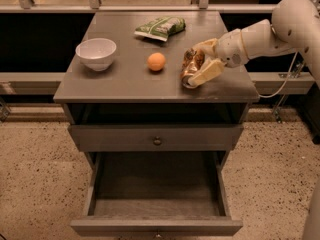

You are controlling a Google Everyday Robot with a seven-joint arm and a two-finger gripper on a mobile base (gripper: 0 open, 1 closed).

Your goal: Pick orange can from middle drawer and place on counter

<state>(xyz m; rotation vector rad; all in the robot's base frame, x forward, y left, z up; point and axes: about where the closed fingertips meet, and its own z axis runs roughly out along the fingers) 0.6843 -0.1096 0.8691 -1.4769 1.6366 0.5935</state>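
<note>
The cream-white claw (199, 64), over the right part of the plain grey bench (125, 84), opens around the shiny coppery orange-brown can (190, 64). The ball (156, 61) is plain orange, the bowl (96, 53) white, the bag (160, 27) green with white marks. The open drawer (155, 184) is the same grey inside; the floor (35, 174) is beige with dark speckles

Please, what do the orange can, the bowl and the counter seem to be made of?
The orange can, between the opening fingers of the gripper at the right side of the counter, looks like thin metal: shiny, coppery, wrinkled. The bowl seems glazed ceramic or plastic: smooth white, soft sheen. The counter looks like grey painted wood, slightly glossy.
</note>
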